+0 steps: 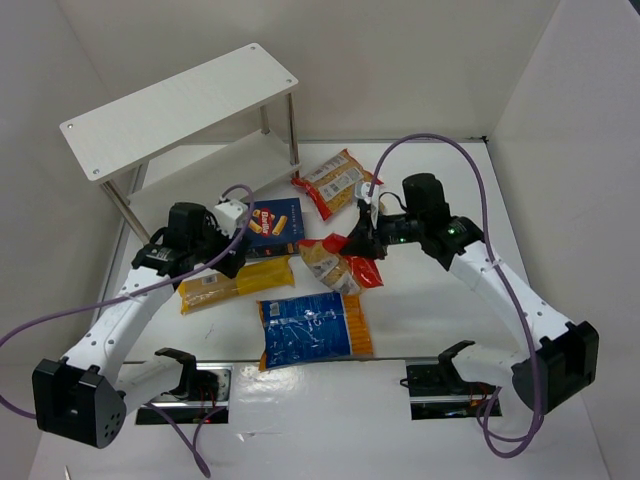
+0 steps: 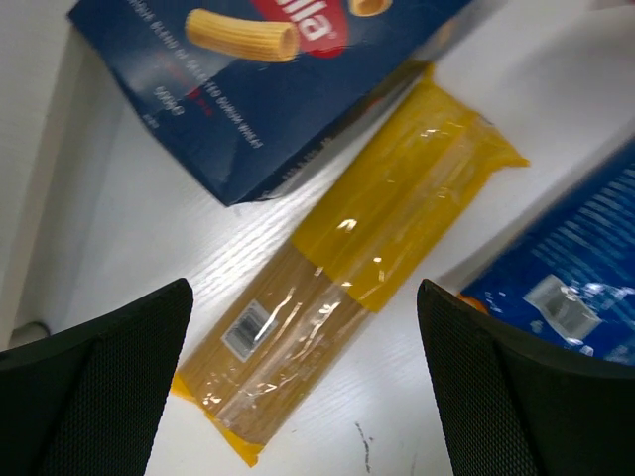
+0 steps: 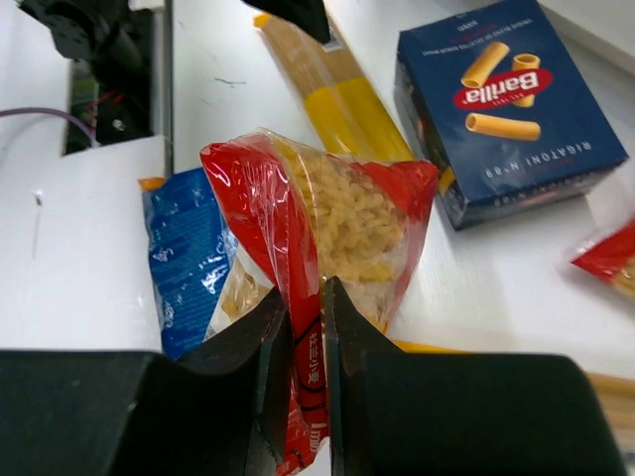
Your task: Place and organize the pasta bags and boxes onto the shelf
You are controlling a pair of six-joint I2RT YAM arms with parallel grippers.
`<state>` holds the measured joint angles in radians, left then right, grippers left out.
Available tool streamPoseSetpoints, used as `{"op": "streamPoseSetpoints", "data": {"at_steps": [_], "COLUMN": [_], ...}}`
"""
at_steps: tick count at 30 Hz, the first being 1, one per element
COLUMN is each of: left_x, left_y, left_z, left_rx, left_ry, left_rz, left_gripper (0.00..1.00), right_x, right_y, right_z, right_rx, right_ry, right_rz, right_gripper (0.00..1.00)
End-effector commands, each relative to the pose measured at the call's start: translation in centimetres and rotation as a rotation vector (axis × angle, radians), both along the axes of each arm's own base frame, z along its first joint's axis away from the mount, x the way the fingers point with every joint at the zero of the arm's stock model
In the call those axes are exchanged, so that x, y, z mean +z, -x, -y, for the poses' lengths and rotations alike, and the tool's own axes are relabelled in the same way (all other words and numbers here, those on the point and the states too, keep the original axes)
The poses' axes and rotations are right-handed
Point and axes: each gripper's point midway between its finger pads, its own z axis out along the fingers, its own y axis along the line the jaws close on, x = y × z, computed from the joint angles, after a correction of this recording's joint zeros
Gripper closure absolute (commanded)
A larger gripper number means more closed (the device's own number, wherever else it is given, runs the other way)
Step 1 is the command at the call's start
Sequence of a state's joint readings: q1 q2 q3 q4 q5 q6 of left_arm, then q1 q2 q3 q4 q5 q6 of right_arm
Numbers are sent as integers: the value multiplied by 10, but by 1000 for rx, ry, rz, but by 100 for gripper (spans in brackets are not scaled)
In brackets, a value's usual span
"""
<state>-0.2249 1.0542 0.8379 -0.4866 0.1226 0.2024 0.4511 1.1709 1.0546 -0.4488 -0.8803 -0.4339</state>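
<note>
My right gripper (image 3: 306, 297) is shut on the red edge of a clear bag of yellow pasta (image 3: 342, 213), also seen in the top view (image 1: 335, 265). My left gripper (image 2: 303, 317) is open above a long yellow pack (image 2: 347, 268), which lies on the table in the top view (image 1: 235, 283). The dark blue box (image 1: 275, 225) lies flat beside it, and shows in both wrist views (image 2: 248, 89) (image 3: 506, 99). A second red-edged bag (image 1: 335, 180) lies near the shelf. The blue-orange bag (image 1: 312, 328) lies at the front. The white two-tier shelf (image 1: 180, 110) stands at the back left.
White walls enclose the table on the back and both sides. Two dark openings with wiring sit by the arm bases at the near edge. Purple cables loop from both arms.
</note>
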Motion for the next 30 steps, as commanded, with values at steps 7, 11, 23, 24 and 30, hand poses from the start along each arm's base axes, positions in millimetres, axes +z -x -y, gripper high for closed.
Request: {"op": "streamPoseSetpoints", "data": {"at_steps": [7,11,23,24,30], "left_x": [64,66,55,51,68], "left_y": [41,52,53,49,43], "left_z": [54,61,96,98,113], "left_rx": [-344,-431,-758,-797,-905], "left_ry": [238,260,327,316,372], "left_rz": [170,197,212,227,306], "left_gripper": [1,1,1,1,1], "right_x": [39,17,58,56,59], "right_y": [-19,-31,-16,-14,6], "right_z": [-28,-36,-49,-50,-55], "right_rx": [143,161,359,373,455], "right_ry": [-151,-128,-230,-233,-253], "right_rz": [82,-14,-125,-149,-174], "right_gripper": [100,100,100,100,100]}}
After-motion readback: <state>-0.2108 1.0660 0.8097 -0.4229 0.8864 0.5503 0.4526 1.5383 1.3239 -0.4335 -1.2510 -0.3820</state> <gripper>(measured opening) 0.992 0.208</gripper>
